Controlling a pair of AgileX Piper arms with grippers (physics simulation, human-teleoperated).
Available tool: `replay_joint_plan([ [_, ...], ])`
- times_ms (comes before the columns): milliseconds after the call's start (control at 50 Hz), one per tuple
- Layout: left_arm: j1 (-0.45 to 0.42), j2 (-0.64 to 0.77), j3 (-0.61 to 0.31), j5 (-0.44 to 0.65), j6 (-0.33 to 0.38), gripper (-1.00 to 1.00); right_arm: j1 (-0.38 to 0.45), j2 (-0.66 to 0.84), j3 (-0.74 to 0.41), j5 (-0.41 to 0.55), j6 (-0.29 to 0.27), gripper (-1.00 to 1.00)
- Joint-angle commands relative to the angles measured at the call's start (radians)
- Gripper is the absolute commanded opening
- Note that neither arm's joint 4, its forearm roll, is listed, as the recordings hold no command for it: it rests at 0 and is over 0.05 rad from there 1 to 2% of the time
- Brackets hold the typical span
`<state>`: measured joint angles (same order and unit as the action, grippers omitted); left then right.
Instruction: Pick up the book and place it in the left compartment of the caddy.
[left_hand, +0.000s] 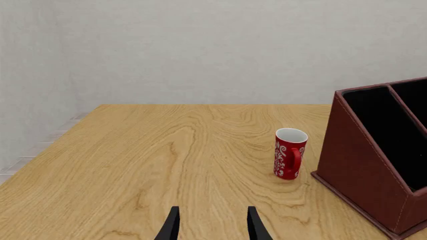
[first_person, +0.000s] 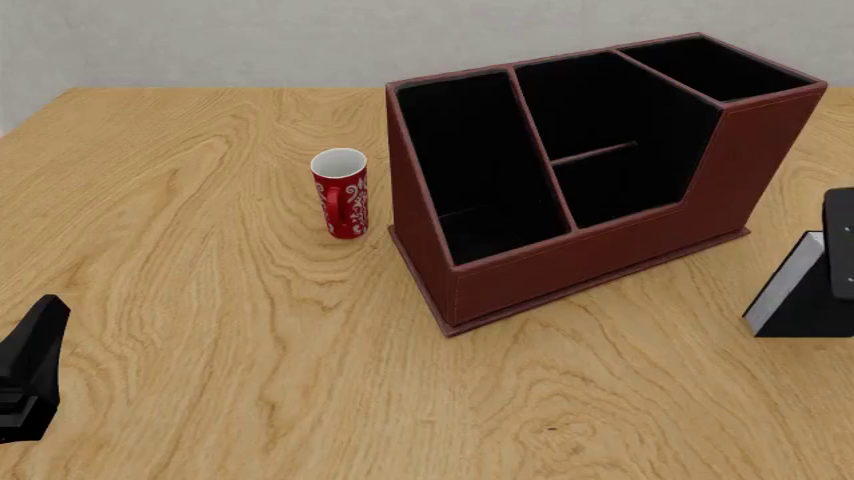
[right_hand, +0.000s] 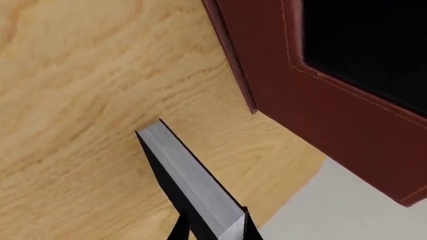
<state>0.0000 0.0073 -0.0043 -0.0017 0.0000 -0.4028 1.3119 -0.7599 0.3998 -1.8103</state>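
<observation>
Jaws of the right gripper (right_hand: 212, 231) are clamped on the book (right_hand: 188, 181), which is tilted above the table (first_person: 200, 320), to the right of the caddy (first_person: 587, 250). Left gripper (left_hand: 212, 225) hangs with jaws apart, far from the cup (first_person: 340, 192). The left compartment (first_person: 474, 165) holds nothing.

Wooden table (first_person: 200, 300) is carrying the caddy (first_person: 601, 250); red-and-white cup (first_person: 340, 193) is standing at its nine o'clock.

A bare simulated tabletop scene: a wood-grain table (first_person: 200, 330) fills the frame, a plain grey wall (first_person: 200, 40) runs along the top, no room furnishings.
</observation>
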Motion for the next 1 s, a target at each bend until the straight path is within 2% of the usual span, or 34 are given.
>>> replay_joint_plan([
  [20, 0.0, 0.0, 0.0, 0.0, 0.0, 1.0, 0.0, -0.004, 0.023, 0.008, -0.002, -1.0],
  [420, 0.0, 0.0, 0.0, 0.0, 0.0, 1.0, 0.015, -0.064, 0.06, 0.039, 0.001, -1.0],
  [1000, 0.0, 0.0, 0.0, 0.0, 0.0, 1.0, -0.009, -0.278, 0.0, 0.219, -0.023, -1.0],
])
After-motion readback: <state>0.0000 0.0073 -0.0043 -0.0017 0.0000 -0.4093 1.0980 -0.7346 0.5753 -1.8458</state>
